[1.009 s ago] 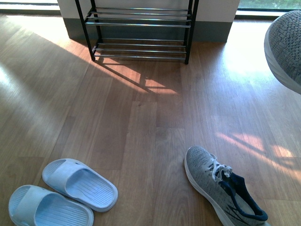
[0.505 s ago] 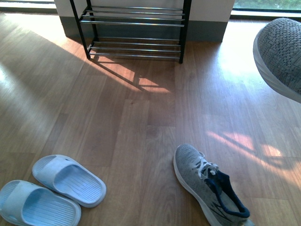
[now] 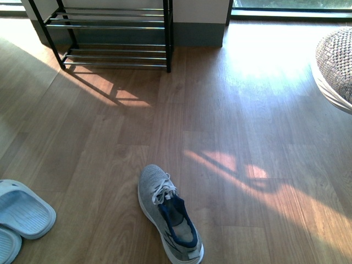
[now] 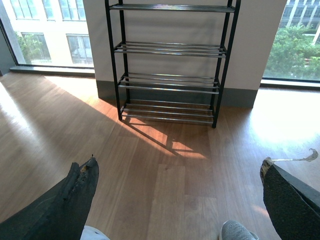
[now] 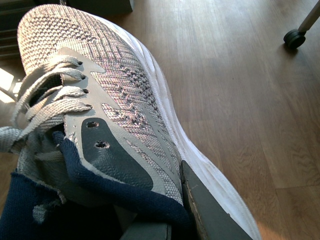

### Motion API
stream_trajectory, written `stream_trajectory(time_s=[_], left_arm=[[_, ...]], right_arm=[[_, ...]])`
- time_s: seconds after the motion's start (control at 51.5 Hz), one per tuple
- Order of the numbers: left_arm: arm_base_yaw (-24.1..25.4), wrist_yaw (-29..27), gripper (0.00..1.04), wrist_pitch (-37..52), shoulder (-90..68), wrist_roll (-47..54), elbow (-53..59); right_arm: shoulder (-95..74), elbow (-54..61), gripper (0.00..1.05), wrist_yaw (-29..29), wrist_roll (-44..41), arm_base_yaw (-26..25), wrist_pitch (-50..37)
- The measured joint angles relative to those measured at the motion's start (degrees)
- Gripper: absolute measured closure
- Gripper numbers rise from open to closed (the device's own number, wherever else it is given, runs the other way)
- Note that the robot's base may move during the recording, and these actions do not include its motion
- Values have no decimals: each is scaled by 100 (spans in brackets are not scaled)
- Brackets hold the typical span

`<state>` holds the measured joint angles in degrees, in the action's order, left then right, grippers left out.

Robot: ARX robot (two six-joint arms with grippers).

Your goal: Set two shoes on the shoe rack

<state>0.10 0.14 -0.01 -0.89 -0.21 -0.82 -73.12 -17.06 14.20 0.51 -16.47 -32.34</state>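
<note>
Right wrist view, right claw (image 5: pixel 172 224) gripping sneaker (image 5: pixel 125 100), front view only its toe, left claw (image 4: pixel 178 172) wide

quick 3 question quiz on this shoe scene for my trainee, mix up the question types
1. True or false: a shoe already sits on the shoe rack.
2. What is held up off the floor? A) a blue slide B) a grey sneaker C) nothing
3. How many shoes lie on the floor in the front view?

Key: 1 false. 2 B. 3 three: the other sneaker and two slides.
</note>
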Motion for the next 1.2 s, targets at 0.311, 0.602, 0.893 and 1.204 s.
stream_trajectory(time_s=[0.311, 0.602, 0.893, 1.204], left_arm=[[-1976, -2144, 9, 531, -3080, -1690, -723], [-3598, -2065, 9, 3126, -10010, -3318, -2496], [-3976, -2186, 9, 2588, -13145, -4524, -4100], [-3707, -1945, 9, 2363, -14334, -4736, -5200]], right_arm=[[9, 0, 103, 76, 11, 22, 0], [9, 0, 103, 68, 11, 22, 0], [9, 0, 103, 66, 13, 22, 0], [9, 0, 103, 66, 13, 22, 0]])
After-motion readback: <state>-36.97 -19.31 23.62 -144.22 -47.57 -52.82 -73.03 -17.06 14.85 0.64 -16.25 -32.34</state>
